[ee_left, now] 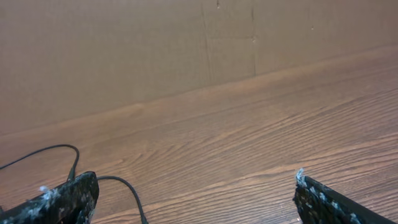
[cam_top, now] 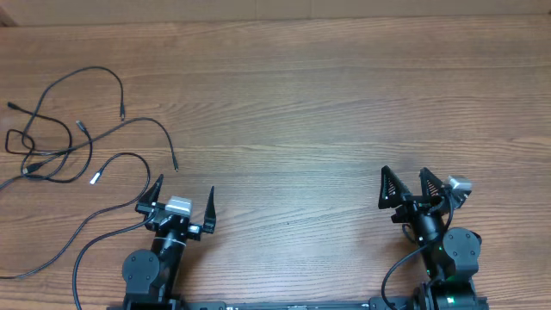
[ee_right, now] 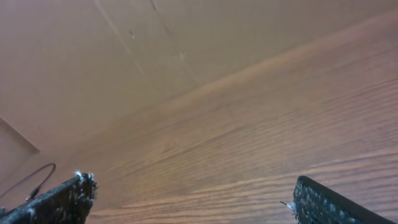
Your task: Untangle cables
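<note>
- The wood-grain table point(cam_top: 327, 112) fills the overhead view; a plain brown wall point(ee_left: 124, 50) rises behind its far edge.
- The black cables point(cam_top: 60, 142) lie looped together at the table's left, near the left gripper point(cam_top: 185, 184).
- The left gripper and the right gripper point(cam_top: 405, 171) both stand spread wide, holding nothing.

- Table point(cam_top: 327, 103): brown wood-grain top, one continuous flat surface in all three views.
- Cables point(cam_top: 39, 159): thin black cords lying flat on the far-left part of the top, looped and crossing each other in a loose tangle.
- Small plug ends stick out of the tangle on its right side; the silver-white tip point(cam_top: 95, 179) lies nearest.
- One strand trails toward the near left, out of frame.
</note>
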